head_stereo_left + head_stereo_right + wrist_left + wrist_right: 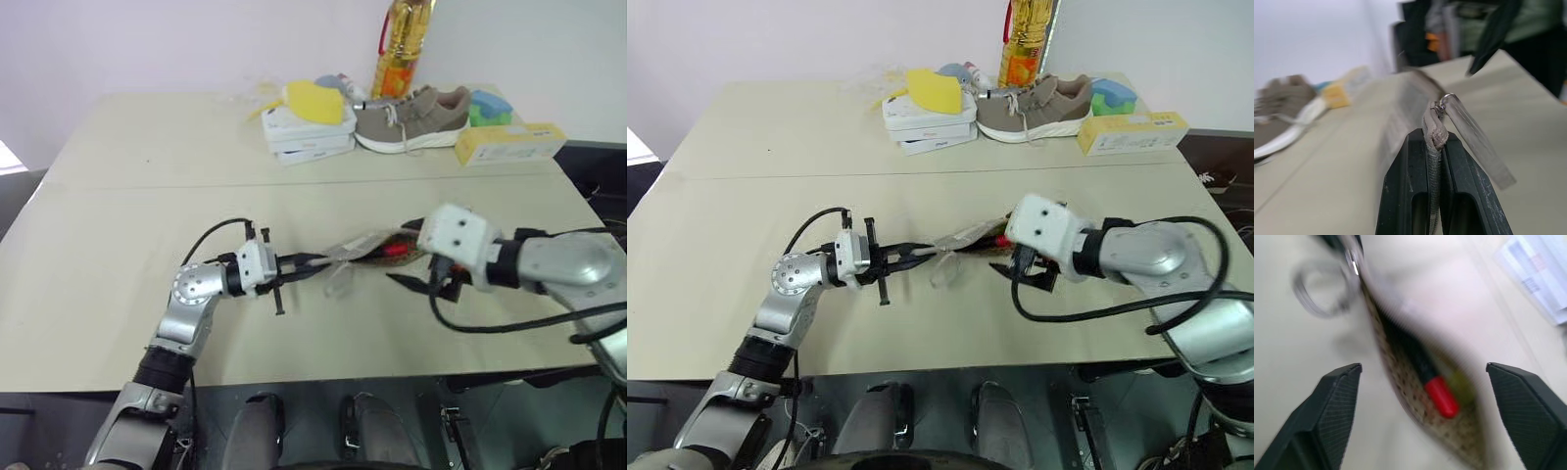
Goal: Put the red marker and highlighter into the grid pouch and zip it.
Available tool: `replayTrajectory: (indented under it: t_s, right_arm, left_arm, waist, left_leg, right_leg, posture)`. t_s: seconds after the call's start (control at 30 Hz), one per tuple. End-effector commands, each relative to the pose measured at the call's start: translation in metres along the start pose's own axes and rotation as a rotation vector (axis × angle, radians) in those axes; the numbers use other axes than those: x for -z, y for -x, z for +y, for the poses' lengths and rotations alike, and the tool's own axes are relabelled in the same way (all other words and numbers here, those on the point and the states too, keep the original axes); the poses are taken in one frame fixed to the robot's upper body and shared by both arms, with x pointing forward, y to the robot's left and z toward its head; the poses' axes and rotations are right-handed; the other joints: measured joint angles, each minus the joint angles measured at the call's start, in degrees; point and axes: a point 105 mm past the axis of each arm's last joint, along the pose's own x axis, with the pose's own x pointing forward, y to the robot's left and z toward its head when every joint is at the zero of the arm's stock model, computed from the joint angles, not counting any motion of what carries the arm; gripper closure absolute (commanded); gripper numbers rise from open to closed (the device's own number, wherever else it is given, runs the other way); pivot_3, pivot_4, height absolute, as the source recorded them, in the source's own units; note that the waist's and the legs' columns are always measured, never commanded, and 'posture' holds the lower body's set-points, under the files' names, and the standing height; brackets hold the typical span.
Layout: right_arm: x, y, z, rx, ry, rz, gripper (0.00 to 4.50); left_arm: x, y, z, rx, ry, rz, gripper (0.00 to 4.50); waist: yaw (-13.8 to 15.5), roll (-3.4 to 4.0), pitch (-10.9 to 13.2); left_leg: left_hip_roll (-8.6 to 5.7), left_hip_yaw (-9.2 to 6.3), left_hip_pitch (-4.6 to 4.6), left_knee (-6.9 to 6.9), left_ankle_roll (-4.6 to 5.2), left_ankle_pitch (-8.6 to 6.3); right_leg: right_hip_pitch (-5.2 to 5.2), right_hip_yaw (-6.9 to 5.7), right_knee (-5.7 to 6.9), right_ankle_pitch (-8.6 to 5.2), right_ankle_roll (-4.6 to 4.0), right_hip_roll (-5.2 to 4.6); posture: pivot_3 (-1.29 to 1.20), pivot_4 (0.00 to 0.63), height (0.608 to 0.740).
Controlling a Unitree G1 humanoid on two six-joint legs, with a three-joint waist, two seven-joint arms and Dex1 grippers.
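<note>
Pouch [367,247] came first to the eye among the task's things: it lay held up off the near half of the table [118,294], stretched between the two arms, its mouth gaping toward the right one. Farther back, at the table's far edge, sat a grey shoe [411,117], a stack of white boxes [309,132] with a yellow item on top, a long yellow box [509,143] and a bottle of oil [404,44]. On the near side, the left gripper [312,262] was clamped tight on the pouch's left end, by the zipper cord. The right gripper [1422,406] hovered at the pouch's right end with its fingers spread wide, holding nothing. Inside the open pouch lay the red marker [1437,391], red end toward the mouth, with the highlighter [1462,384] just beside it.
</note>
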Motion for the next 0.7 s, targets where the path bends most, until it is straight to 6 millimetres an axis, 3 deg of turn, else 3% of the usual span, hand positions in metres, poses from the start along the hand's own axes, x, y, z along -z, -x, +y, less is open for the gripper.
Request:
replayTrajectory:
  t_s: [0.03, 0.3, 0.63, 0.7]
  right_arm:
    - [-0.014, 0.009, -0.002, 0.033, -0.079, -0.088, 0.17]
    - [-0.007, -0.022, 0.019, 0.044, -0.346, -0.148, 0.17]
    - [-0.004, -0.067, 0.011, 0.15, -0.607, -0.179, 0.17]
    - [-0.005, -0.071, 0.011, 0.152, -0.626, -0.183, 0.69]
  left_arm:
    - [-0.009, -0.008, 0.015, -0.095, -0.042, -0.037, 4.5]
    - [-0.006, -0.024, 0.019, -0.183, -0.048, -0.06, 4.5]
    - [-0.008, -0.027, 0.015, -0.182, -0.047, -0.079, 4.5]
    - [-0.009, -0.028, 0.016, -0.181, -0.048, -0.082, 4.5]
  waist:
    - [-0.07, 0.0, 0.0]
    - [-0.23, 0.0, -0.01]
    - [-0.24, 0.01, -0.01]
    - [-0.25, 0.02, -0.01]
  left_leg:
    - [0.0, 0.0, 0.0, 0.0, 0.0, 0.0]
    - [0.01, -0.01, 0.04, -0.04, 0.0, 0.0]
    - [0.0, 0.0, 0.03, -0.06, 0.0, 0.0]
    - [0.0, 0.0, 0.03, -0.07, 0.0, 0.0]
  right_leg:
    - [0.0, 0.0, 0.0, 0.0, 0.0, 0.0]
    - [0.01, -0.03, 0.07, 0.01, 0.0, 0.03]
    - [0.0, -0.03, 0.07, 0.0, -0.01, 0.02]
    - [0.0, -0.04, 0.07, 0.01, -0.01, 0.03]
  posture:
    - [0.0, 0.15, 0.74]
    - [0.0, 0.15, 0.74]
    - [0.0, 0.15, 0.74]
    - [0.0, 0.15, 0.74]
